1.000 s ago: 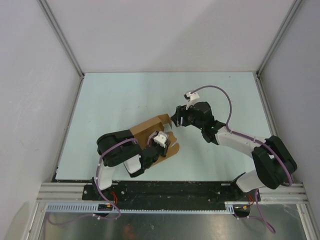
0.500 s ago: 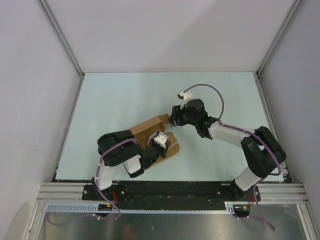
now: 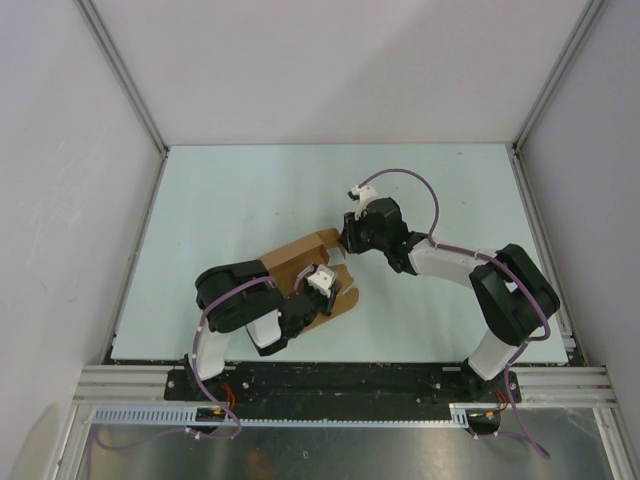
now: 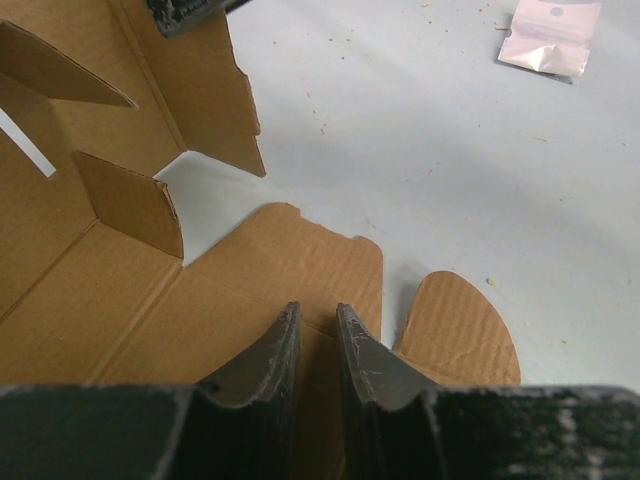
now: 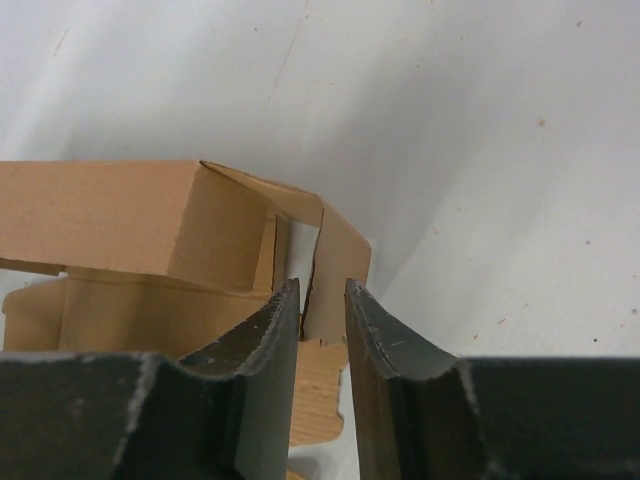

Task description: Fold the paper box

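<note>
Tan cardboard: one paper box, partly folded, on the pale surface
The left end effector stands nearly closed over a flat panel; the right end effector stands nearly together around one upright flap, grip unclear; one pink packet lies well apart

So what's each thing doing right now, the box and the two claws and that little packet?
paper box: partly folded, some walls up, near flaps lying flat.
left gripper: nearly closed over a flat flap; grip unclear.
right gripper: fingers either side of an upright flap; grip unclear.
small packet: lying flat, apart from the box, untouched.
</note>
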